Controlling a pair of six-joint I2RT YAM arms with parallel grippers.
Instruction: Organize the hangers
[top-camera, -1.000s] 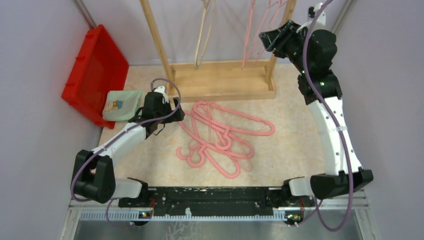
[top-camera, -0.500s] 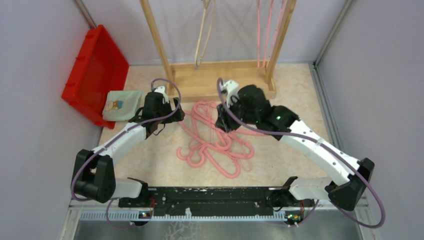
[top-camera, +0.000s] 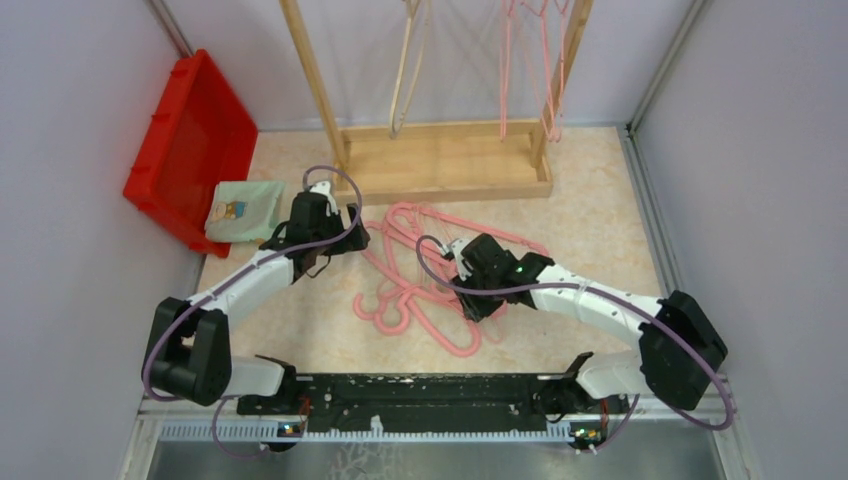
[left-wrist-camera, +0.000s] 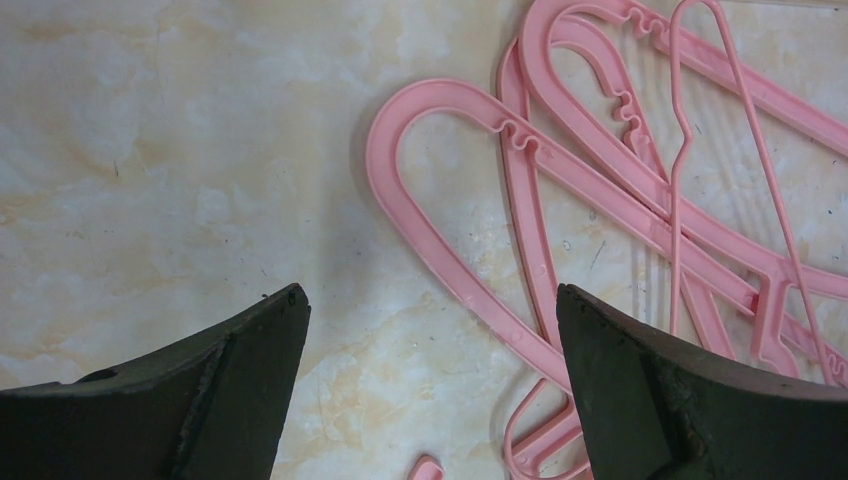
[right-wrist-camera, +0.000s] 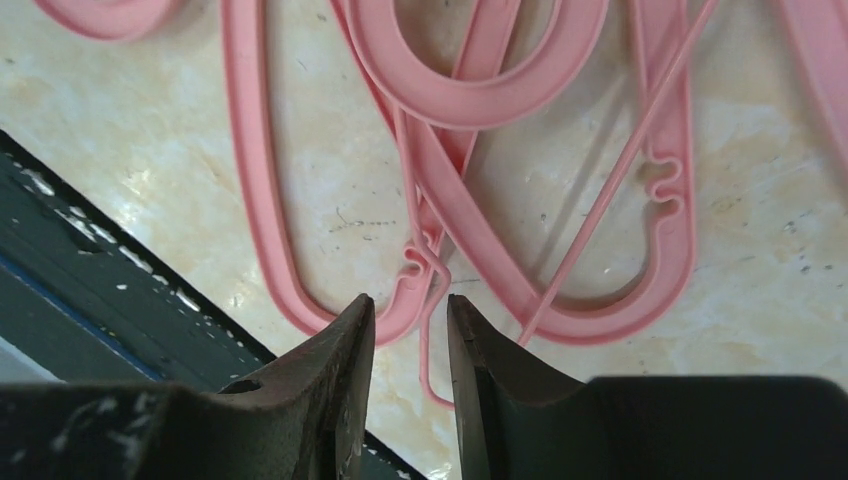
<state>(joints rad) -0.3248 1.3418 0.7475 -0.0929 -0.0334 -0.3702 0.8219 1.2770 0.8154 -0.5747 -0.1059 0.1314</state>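
A pile of pink hangers, thick and thin, lies tangled on the marble floor. My left gripper hovers at the pile's left edge. It is open wide and empty in the left wrist view, with thick pink hangers below it. My right gripper is low over the pile's near right side. Its jaws stand narrowly apart in the right wrist view, and a thin pink hanger's wire runs between them unclamped. More pink hangers and beige hangers hang on the wooden rack.
A red bin leans at the far left, with a pale green cloth beside it. The black base rail runs along the near edge and shows in the right wrist view. Grey walls close both sides.
My right arm has come down from the rack's right end to the floor pile. Pink hangers now hang where it was. The left arm has barely moved.
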